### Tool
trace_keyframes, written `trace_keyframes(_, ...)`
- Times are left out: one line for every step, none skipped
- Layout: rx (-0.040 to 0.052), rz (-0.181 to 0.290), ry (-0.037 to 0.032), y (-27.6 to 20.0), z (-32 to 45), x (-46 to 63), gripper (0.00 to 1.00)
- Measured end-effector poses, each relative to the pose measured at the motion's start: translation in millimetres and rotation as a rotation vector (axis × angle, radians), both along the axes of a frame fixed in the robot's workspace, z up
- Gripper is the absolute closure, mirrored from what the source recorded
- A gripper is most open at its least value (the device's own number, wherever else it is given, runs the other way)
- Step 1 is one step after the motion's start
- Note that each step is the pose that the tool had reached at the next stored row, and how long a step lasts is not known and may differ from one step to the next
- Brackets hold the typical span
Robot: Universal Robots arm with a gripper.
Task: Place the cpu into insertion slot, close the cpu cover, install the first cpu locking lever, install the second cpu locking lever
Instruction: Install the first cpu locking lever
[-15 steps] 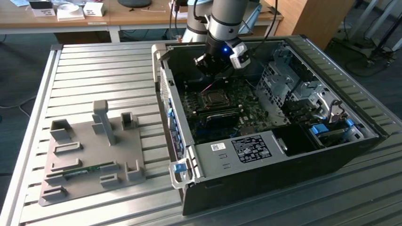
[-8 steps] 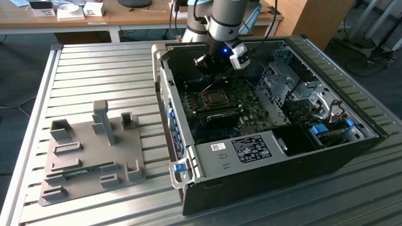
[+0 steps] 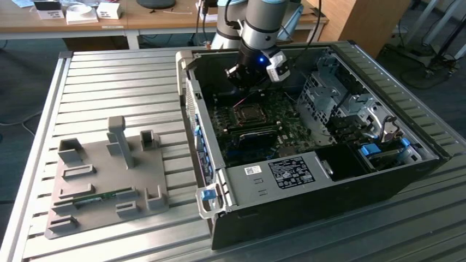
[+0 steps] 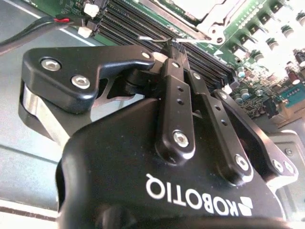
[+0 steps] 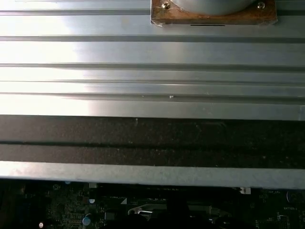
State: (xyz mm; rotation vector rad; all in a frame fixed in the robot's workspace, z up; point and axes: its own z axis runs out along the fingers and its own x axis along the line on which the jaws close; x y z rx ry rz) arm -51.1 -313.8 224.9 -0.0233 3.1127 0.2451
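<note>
Ribbed aluminium bench [image 3: 109,82], office desks beyond; open computer case [image 3: 328,202] lying on it, grey fixture plate [image 3: 98,158] at the exterior view's left. Tool [image 3: 245,84] hanging inside the case over the far part of the motherboard [image 3: 276,131], just beyond the socket.

Second wrist view: tool [image 4: 175,45] narrow, fingers together, tips meeting right at a thin silvery locking lever [image 4: 150,37]; pinched or merely touched, impossible to tell. Cpu [image 4: 190,5] apparently seated already in the socket, pale top showing through the open centre of the cpu cover [image 4: 209,23], seemingly lying flat over it.

Judging by looks:
- Cpu: light, rigid, fragile on its underside; best taken by opposite edges only.
- Cover: thin stiff sheet metal, free to swing on its hinge.
- Lever: springy, slippery wire; best caught near its free end, liable to snap back if let go early.
</note>
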Motion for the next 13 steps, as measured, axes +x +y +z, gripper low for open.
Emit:
trace_keyframes(0.0,0.0,0.0001,0.0,-0.4,0.3,0.89)
trace_keyframes(-0.0001,0.0,0.0001,0.0,-0.6,0.6,0.89)
trace_keyframes(-0.0003,0.0,0.0002,0.0,-0.7,0.9,0.89)
trace_keyframes(-0.0004,0.0,0.0003,0.0,-0.8,1.0,0.89)
trace_keyframes(-0.0002,0.0,0.0002,0.0,-0.9,1.0,0.89)
trace_keyframes(0.0,0.0,0.0001,0.0,-1.0,1.2,0.89)
trace_keyframes(0.0001,0.0,0.0,0.1,-1.2,1.6,0.89)
trace_keyframes(0.0002,0.0,-0.0001,0.2,-1.3,1.9,0.89)
trace_keyframes(0.0001,0.0,-0.0001,0.4,-1.4,2.0,0.89)
trace_keyframes(-0.0001,0.0,0.0001,0.5,-1.4,2.2,0.89)
trace_keyframes(0.0,0.0,0.0,0.7,-1.5,2.4,0.89)
trace_keyframes(0.0,0.0,0.0,0.7,-1.5,2.5,0.89)
trace_keyframes(0.0,0.0,0.0001,0.7,-1.6,2.6,0.89)
